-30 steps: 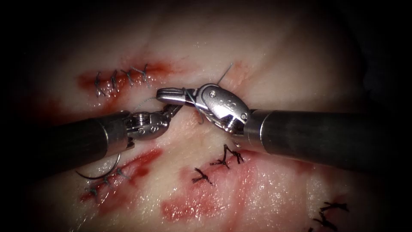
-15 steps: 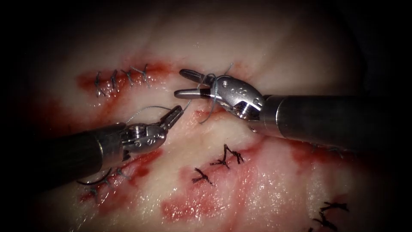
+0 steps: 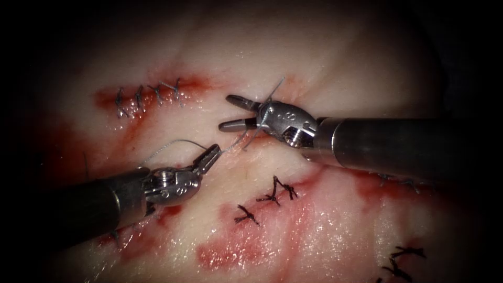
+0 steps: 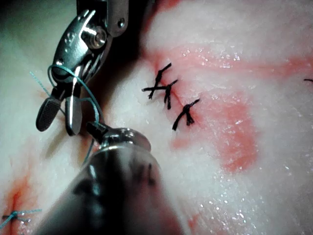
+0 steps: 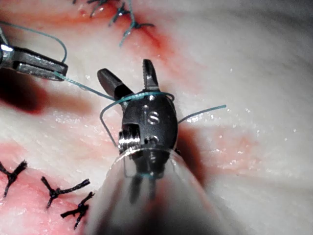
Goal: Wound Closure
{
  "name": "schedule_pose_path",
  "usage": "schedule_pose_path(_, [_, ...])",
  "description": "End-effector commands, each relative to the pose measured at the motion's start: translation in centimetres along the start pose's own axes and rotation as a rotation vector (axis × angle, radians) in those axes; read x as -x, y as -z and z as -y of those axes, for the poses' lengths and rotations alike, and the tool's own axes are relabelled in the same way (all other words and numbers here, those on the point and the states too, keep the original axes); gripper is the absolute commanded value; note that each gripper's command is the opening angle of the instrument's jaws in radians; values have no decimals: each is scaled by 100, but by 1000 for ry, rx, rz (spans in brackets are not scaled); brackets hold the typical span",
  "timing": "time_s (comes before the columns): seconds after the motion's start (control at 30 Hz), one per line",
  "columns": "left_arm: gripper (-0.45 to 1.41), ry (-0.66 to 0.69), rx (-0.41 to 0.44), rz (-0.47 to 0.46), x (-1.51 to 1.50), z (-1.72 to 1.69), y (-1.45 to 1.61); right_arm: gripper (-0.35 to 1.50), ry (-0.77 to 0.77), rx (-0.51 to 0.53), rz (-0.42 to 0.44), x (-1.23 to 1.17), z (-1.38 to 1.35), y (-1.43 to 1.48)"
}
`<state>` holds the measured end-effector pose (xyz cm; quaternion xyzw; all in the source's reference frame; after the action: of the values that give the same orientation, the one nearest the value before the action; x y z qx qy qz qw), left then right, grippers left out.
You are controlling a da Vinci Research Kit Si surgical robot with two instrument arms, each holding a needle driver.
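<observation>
My left tool [image 3: 212, 152] comes in from the lower left, its jaws shut on the thin thread [image 3: 173, 144] just left of the cut [image 3: 251, 140]. From there the thread [image 5: 83, 87] runs to my right tool [image 3: 224, 111], whose jaws are open and hold nothing. A loop of thread [image 4: 88, 93] lies around the base of those jaws, and a short tail [image 3: 277, 84] sticks up behind them. The left wrist view has the right tool [image 4: 58, 127] just above my left jaw tip [image 4: 93, 127]. Neither tool holds the needle. The left tool [image 5: 58, 68] grips thread beside the right tool [image 5: 124, 68].
A closed row of pale stitches [image 3: 149, 95] lies at the upper left. Dark knotted stitches [image 3: 272, 195] sit below the tools, with more [image 3: 401, 259] at the lower right. Red fluid [image 3: 236, 254] stains the tissue [image 3: 335, 68] around the wounds.
The right tool's jaws went from shut to open and it drew back up and right with the loop still on it. The left tool moved down and left with its thread.
</observation>
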<state>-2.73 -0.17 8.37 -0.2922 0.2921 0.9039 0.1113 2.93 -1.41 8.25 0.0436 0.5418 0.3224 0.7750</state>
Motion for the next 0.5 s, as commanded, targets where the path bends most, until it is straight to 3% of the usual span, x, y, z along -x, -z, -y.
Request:
schedule_pose_path(0.03, [-45,-9,2,-1,-3,2,-7,81,3,0,2,5,-1,-11])
schedule_pose_path(0.2, [-45,-73,12,-29,-12,34,-7,74,26,-12,77,17,5,-14])
schedule_pose_path(0.37, [-45,-124,107,-209,-16,75,-16,73,22,-86,98,27,10,-15])
schedule_pose_path(0.5, [-45,-118,198,-287,-16,96,-31,71,23,-186,98,30,14,-20])
